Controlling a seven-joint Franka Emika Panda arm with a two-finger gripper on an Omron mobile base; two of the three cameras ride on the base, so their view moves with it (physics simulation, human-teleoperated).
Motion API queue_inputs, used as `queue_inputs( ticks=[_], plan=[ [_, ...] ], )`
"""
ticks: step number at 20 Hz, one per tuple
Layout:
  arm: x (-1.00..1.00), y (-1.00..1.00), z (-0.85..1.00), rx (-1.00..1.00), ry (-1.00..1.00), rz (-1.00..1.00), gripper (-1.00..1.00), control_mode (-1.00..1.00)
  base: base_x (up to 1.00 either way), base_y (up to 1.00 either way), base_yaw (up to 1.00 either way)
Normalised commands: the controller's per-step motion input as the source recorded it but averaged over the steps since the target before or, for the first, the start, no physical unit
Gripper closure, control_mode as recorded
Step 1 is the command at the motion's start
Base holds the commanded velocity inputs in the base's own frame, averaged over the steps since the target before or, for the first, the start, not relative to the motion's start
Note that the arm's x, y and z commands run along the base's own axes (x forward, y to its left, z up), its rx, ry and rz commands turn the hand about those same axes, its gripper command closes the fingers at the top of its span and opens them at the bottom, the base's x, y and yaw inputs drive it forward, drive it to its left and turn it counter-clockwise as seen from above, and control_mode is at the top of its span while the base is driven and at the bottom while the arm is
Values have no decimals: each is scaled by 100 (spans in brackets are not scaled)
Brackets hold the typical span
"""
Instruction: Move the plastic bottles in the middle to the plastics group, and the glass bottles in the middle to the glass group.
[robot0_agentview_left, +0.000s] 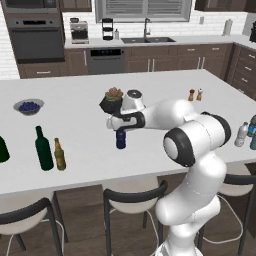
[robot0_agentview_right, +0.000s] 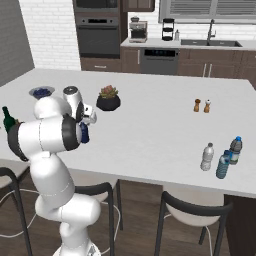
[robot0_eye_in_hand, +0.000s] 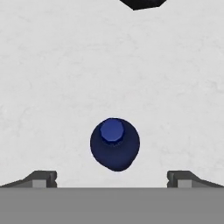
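The short dark blue plastic bottle with its rounded shoulder (robot0_eye_in_hand: 114, 144) stands upright on the white island counter (robot0_agentview_left: 165, 85), about midway along its near edge, directly under my gripper (robot0_eye_in_hand: 112, 178); my jaws stand wide apart, holding nothing. I judge it light, smooth and a little slippery (thin plastic gives under a squeeze); I'd take it around the straight body below the shoulder. The cluster of small clear and bluish plastic bottles (robot0_agentview_right: 222, 157) waits near the counter's right front corner.

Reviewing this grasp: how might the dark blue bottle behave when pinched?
The dark blue bottle stands upright and narrow, so an off-centre push may tip it. Its round, smooth-looking body could slip or roll. Probably light, being small plastic.
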Motion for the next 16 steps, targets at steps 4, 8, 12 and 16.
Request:
queue_inputs(
  ticks=[4,8,12,16],
  plan=[
    [5,-23,-2,0,0,0,-100,-100,0,0,0],
    [0,0,-16,0,2,1,-100,-100,0,0,0],
    [0,28,-8,0,0,8,-100,-100,0,0,0],
    [11,4,-4,0,0,5,-100,-100,0,0,0]
  ],
)
